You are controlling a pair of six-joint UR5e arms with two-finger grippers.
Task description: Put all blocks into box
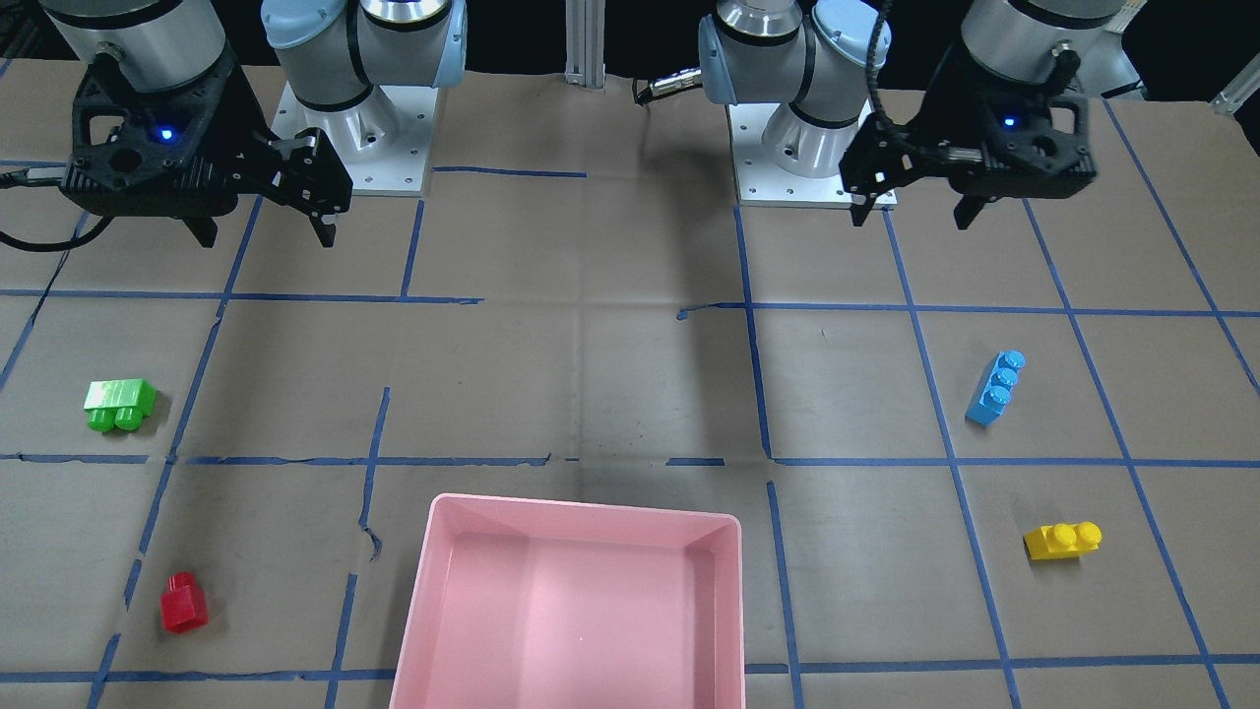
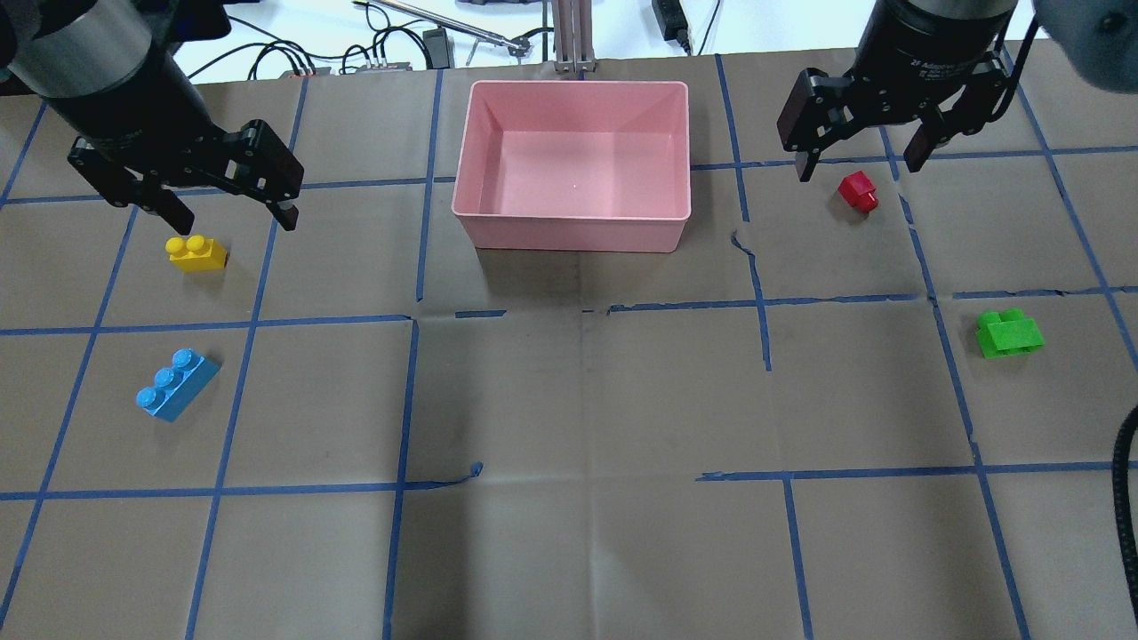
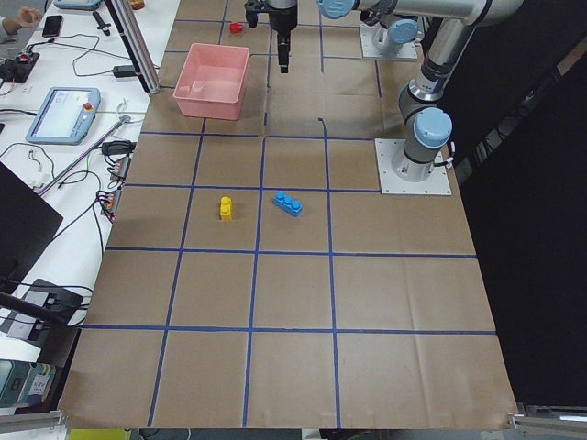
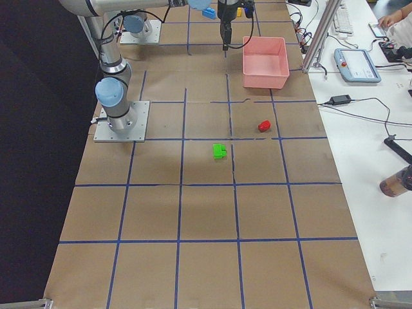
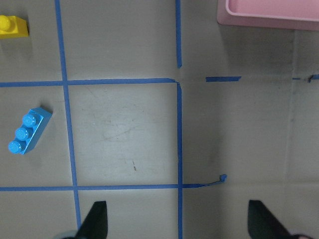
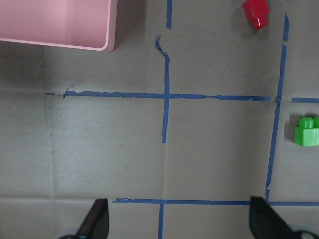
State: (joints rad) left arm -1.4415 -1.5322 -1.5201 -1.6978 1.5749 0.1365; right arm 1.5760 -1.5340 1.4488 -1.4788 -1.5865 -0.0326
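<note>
Wide stretches of table (image 2: 578,498) separate everything. Nearest the robot, the blue brick (image 2: 177,384) lies at the left and the green brick (image 2: 1009,333) at the right. Beyond them sit the yellow brick (image 2: 196,254) and the red brick (image 2: 859,191). All are outside the box (image 2: 569,218), which stands at the far edge. The left gripper (image 2: 233,218) and right gripper (image 2: 858,167) hang high with jaws spread wide, holding nothing, fingers pointing down.

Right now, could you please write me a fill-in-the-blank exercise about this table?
The box contains ___.
The blue block has ___ studs.
The red block and green block lie on the robot's ___ side.
The left gripper and right gripper are both ___.
Missing words: nothing, three, right, open.
</note>
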